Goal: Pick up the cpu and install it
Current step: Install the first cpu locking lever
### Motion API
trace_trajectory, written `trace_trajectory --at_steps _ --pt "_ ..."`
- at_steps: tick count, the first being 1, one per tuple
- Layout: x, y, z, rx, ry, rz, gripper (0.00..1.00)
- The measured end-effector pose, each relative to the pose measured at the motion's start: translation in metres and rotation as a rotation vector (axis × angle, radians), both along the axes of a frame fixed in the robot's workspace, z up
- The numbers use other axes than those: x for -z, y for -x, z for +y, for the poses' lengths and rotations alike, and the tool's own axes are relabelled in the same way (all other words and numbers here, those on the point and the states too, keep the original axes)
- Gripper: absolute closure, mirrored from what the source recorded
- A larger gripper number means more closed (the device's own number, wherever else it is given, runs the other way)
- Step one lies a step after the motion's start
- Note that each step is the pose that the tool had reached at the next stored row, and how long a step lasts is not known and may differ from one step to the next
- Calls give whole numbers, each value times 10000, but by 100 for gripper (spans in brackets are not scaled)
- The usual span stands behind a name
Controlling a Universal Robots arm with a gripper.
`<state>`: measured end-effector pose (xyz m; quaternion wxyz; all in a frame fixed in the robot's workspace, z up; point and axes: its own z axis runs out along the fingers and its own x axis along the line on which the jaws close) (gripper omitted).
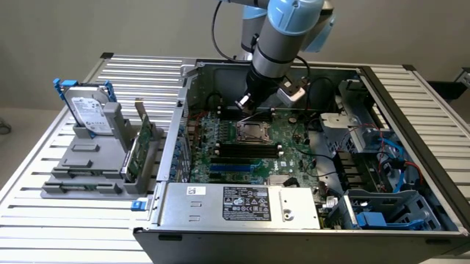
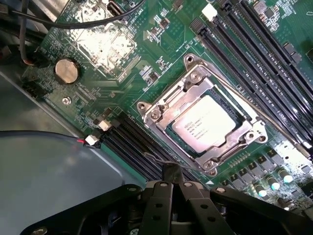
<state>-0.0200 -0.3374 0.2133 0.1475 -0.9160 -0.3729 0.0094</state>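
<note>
Hand (image 1: 245, 102) is shut with nothing in it, hanging inside the open PC case (image 1: 382, 231) just above the board (image 1: 294, 154). In the wrist view its closed fingertips (image 2: 170, 172) come together in a point right at the edge of the socket (image 2: 205, 125), over the black RAM slots (image 2: 132, 144) next to it.

Cpu (image 2: 205, 122) is sitting in the socket, just ahead of the fingertips, silver top facing up with the print readable-ish. Metal frame is down around its edges, so it looks seated. From the exterior view the cpu (image 1: 252, 132) is just below the hand, about mid-board.

Other stuff: coin battery (image 2: 65, 70) further out from the hand across the board, power supply (image 1: 242, 204) at the near side of the case. Off to the exterior view's left, well away from the hand, a grey rack (image 1: 92, 165) on the slatted worktop (image 1: 66, 231) holds a hard drive (image 1: 89, 113) with blue brackets and an upright green card (image 1: 140, 148).
</note>
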Motion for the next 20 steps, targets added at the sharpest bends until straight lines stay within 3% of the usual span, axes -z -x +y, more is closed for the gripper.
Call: trace_trajectory --at_steps 6,13,20 --pt "0 0 2 -6 15 94 89" --pt "5 -16 2 -8 19 99 89" --pt "31 -27 1 -9 64 99 89"
